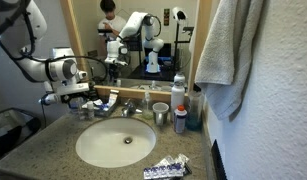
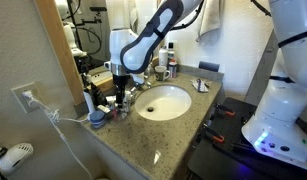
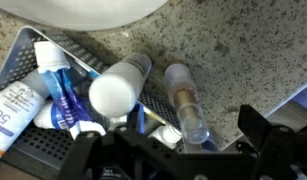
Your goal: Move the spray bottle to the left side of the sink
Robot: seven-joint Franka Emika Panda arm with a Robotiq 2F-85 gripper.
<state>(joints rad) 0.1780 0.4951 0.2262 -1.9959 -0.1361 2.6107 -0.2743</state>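
The small spray bottle (image 3: 185,103), with a clear cap and a gold collar, is on the speckled counter beside a black mesh tray (image 3: 26,150), just past the sink's rim (image 3: 83,12). My gripper (image 3: 173,140) hovers over it, open, with one dark finger on each side and neither touching the bottle. In both exterior views the gripper (image 1: 78,97) (image 2: 118,88) is low over the tray end of the counter, beside the oval white sink (image 1: 115,143) (image 2: 163,102). The bottle is hidden there by the gripper.
The tray holds a white-capped bottle (image 3: 115,92), tubes (image 3: 18,105) and a blue item (image 3: 61,95). Across the basin stand a tall bottle (image 1: 179,90), a cup (image 1: 160,112) and a small bottle (image 1: 180,120). A packet (image 1: 165,168) lies at the front edge. The chrome faucet (image 1: 130,108) and a hanging towel (image 1: 228,50) are close.
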